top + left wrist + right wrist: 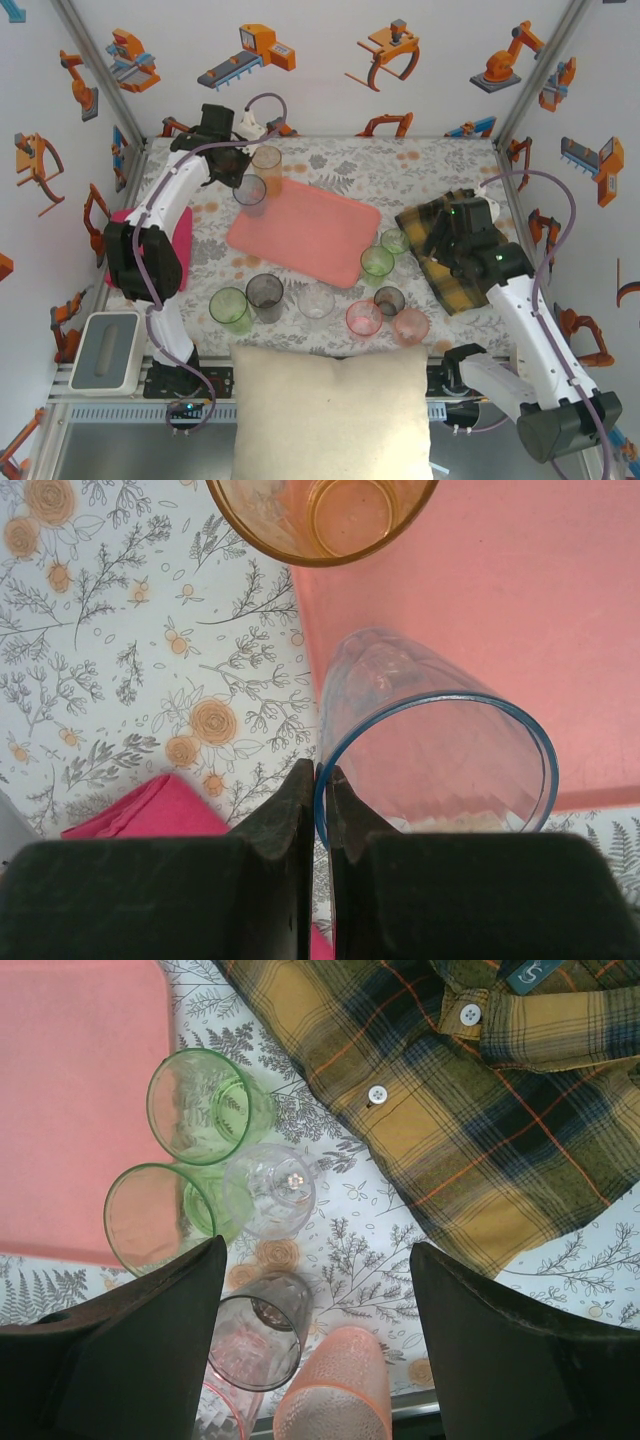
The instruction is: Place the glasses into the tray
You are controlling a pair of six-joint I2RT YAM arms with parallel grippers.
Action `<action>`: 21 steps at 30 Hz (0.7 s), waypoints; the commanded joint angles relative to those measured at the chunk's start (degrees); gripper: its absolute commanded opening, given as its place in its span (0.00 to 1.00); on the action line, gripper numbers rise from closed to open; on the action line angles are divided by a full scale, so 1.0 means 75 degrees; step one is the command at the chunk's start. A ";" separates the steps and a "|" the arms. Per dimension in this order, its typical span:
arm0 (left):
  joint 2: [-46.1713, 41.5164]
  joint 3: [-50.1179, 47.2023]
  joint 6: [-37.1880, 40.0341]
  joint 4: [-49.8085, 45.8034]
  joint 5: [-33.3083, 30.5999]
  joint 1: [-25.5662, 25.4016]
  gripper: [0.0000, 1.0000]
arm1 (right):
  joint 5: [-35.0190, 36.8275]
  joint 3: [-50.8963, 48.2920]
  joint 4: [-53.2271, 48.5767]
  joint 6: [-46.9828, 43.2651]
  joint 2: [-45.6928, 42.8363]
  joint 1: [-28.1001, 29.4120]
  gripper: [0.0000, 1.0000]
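Left gripper [322, 798]: jaws squeezed together on the rim wall of the bluish glass [432, 748], one finger inside and one outside. That glass is at the far-left corner of the tray [500, 600], overlapping the tray's edge in the left wrist view. Cannot tell if it is lifted or resting. The amber glass [320, 510] is just beyond it at the same corner and looks to be on the tray. The magenta cloth [150, 810] is left of the tray.

Right gripper [318, 1260]: jaws wide apart, nothing between them. It hovers off the tray's right end, above a cluster there:
- green glass [200, 1105] and second green glass [165, 1222], both just beside the tray's edge
- clear glass [270, 1190], touching or nearly touching the green pair
- grey glass [260, 1340] and pink glass [335, 1385], further from the tray

The plaid cloth [480, 1090] is further right of the tray.

In the top view, a row of glasses [265, 292] stands on the table along the tray's near long edge.

Progress: the amber glass is on the tray, so I judge one glass is placed. The bluish one is gripped at the rim and is likely the next to go in. Every other glass is left to do: the right-end cluster and the near-edge row. Early stage.
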 commanded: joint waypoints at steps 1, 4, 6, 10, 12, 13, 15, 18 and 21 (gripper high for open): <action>0.0098 0.0339 -0.0343 0.0243 0.0250 0.0073 0.08 | 0.0240 0.0073 -0.0188 0.0147 -0.0120 0.0052 0.68; 0.0263 0.0487 -0.0415 0.0196 0.0249 0.0084 0.08 | 0.0265 0.0123 -0.0259 0.0122 -0.0121 0.0048 0.68; 0.0363 0.0563 -0.0447 0.0148 0.0297 0.0087 0.08 | 0.0263 0.0114 -0.0260 0.0137 -0.0142 0.0050 0.68; 0.0554 0.0702 -0.0532 0.0091 0.0381 0.0145 0.08 | 0.0253 0.0068 -0.0261 0.0164 -0.0191 0.0052 0.68; 0.0646 0.0789 -0.0556 0.0062 0.0321 0.0171 0.08 | 0.0242 0.0041 -0.0266 0.0187 -0.0197 0.0053 0.68; 0.0704 0.0833 -0.0557 0.0020 0.0327 0.0191 0.08 | 0.0250 0.0037 -0.0279 0.0188 -0.0208 0.0054 0.68; 0.0780 0.0910 -0.0579 -0.0050 0.0412 0.0232 0.08 | 0.0253 0.0044 -0.0282 0.0194 -0.0224 0.0054 0.68; 0.0890 0.0984 -0.0590 -0.0179 0.0533 0.0280 0.08 | 0.0265 0.0055 -0.0283 0.0198 -0.0227 0.0054 0.68; 0.0995 0.1099 -0.0600 -0.0296 0.0646 0.0322 0.09 | 0.0254 0.0077 -0.0286 0.0210 -0.0208 0.0053 0.68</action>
